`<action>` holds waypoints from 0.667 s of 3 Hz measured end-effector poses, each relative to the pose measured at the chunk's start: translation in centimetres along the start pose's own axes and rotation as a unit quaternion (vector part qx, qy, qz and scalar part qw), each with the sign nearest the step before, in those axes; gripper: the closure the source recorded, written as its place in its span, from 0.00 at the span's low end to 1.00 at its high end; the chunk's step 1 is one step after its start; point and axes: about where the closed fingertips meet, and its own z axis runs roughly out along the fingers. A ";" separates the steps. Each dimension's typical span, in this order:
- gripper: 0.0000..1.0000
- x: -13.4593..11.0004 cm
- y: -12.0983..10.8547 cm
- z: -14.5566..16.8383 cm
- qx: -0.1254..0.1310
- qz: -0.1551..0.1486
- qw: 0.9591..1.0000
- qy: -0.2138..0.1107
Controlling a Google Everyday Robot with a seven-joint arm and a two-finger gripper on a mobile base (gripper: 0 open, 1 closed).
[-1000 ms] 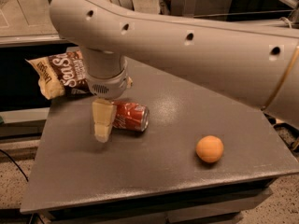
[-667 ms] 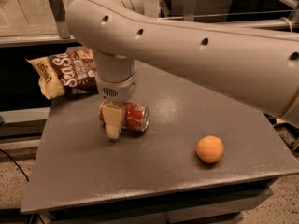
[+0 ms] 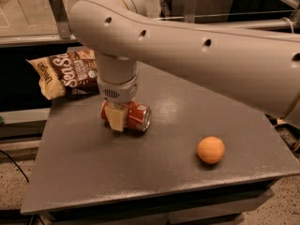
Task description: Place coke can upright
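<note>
Coke can point(image 3: 135, 116) is seen lying on its side on the grey counter point(image 3: 140, 177), in the left-middle part of the top, with one silver end turned to the right and slightly toward the camera. The pincer point(image 3: 119, 117) is lowered onto the can from above, and a cream-coloured part of it is laid over the can's near side, so that the left portion of the red body is partly covered. Whether the pincer is closed on the can or merely set about it cannot be told from this view. The pincer is carried on a short white wrist point(image 3: 117, 81), from which the thick white arm point(image 3: 197, 50) is stretched across the upper part of the view to the right edge. A brown and cream chip bag point(image 3: 63, 74) is found just behind and to the left of the can, at the counter's back left corner, with one end hung past the edge. An orange ball point(image 3: 211, 149) is seen on the counter well apart from the can, toward the front right.
</note>
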 end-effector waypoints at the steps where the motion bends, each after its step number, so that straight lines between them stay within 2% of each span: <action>1: 0.98 0.4 -0.7 -0.4 0.004 -0.002 1.000 -0.006; 2: 1.00 2.6 -3.9 -2.2 0.004 -0.005 0.998 -0.058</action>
